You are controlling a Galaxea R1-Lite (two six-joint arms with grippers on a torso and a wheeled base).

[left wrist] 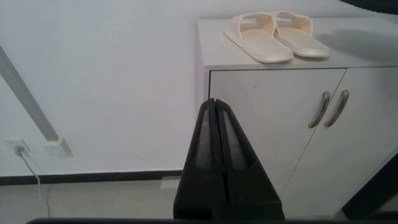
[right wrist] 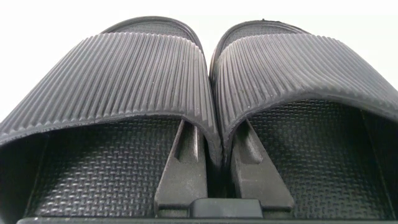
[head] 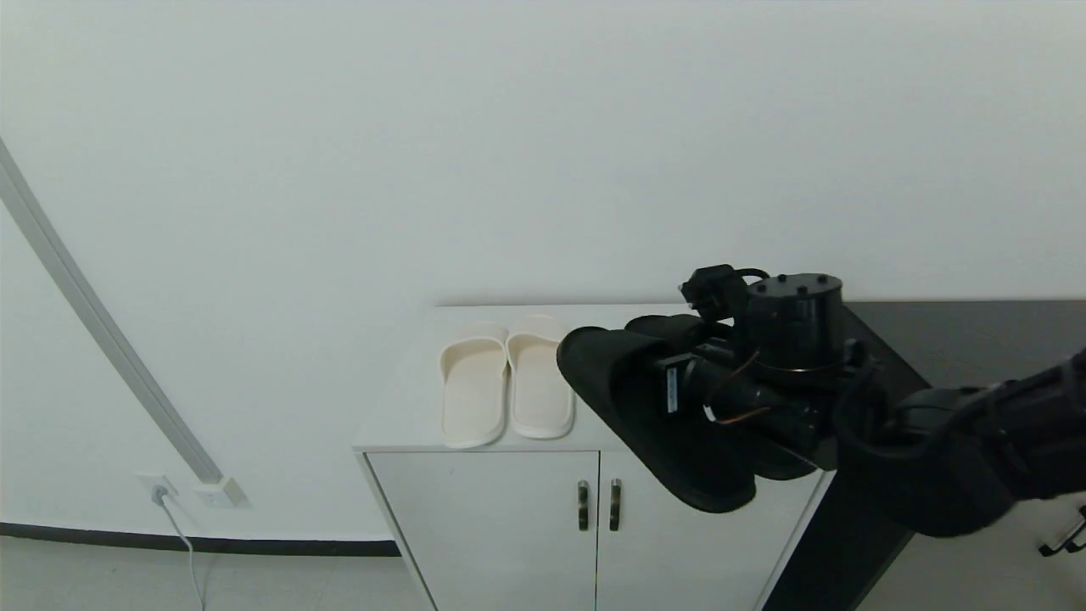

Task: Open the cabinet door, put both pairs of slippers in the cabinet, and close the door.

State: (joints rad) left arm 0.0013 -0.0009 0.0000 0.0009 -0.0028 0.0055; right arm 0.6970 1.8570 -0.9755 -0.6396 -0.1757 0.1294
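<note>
Left gripper [left wrist: 215, 109]: pressed closed, empty; hung low, short of cabinet [left wrist: 261, 112] front.
Right gripper [right wrist: 212, 149]: clamped on inner edges of both black slippers [head: 670, 450]; held over cabinet's right front edge.
Texture: ribbed straps, pebbled rubbery footbeds.
Doors [head: 484, 526]: flat, matte, pale; found closed.
Cream slippers [head: 505, 382]: smooth moulded; sat side by side on cabinet top.
Progress: judged early; nothing stowed, opening not yet done.

A grey strip [head: 93, 314] runs slantwise down the white wall [head: 543, 127] to a small white box [head: 222, 492] near the wall's lower edge. Just beside the box sits a socket [head: 155, 490], with a white cable [head: 188, 552] hanging from it toward the pale floor [head: 102, 581]. A black skirting [head: 254, 543] lines the wall's foot. At the right stands a dark flat-topped piece of furniture, perhaps a table.
</note>
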